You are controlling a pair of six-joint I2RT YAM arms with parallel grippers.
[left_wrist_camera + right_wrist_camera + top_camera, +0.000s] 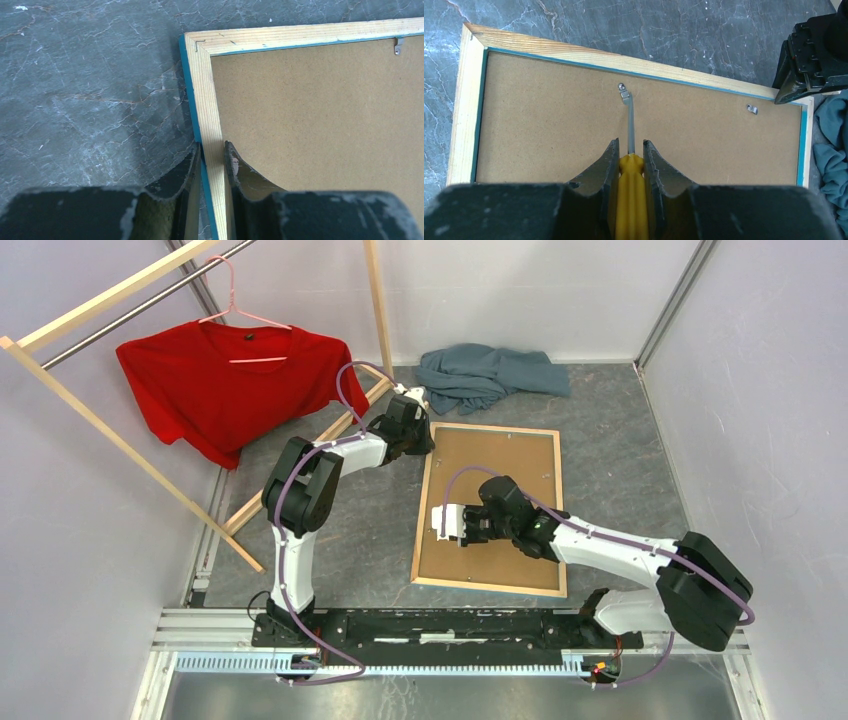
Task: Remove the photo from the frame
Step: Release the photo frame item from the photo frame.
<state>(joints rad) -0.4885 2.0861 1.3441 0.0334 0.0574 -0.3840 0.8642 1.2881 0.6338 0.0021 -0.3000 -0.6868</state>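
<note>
The frame point(490, 428) lies face down on the table, pale wood back and blue edge up, with a brown backing board point(490, 500) filling it. The photo is hidden beneath that board. My left gripper point(425, 435) is shut on the frame's side rail point(207, 100) close to a corner, one finger outside and one on the board side point(212, 150). My right gripper point(445, 523) is over the board, shut on a yellow-handled screwdriver point(630, 200). The screwdriver's shaft reaches to a small metal clip point(624, 92) near the frame's inner edge.
A second clip point(751, 108) sits further along the same edge, near the left gripper. A blue-grey cloth point(490, 375) lies crumpled just beyond the frame. At the back left, a red T-shirt point(230, 390) hangs on a wooden clothes rack point(100, 420). Walls close in both sides.
</note>
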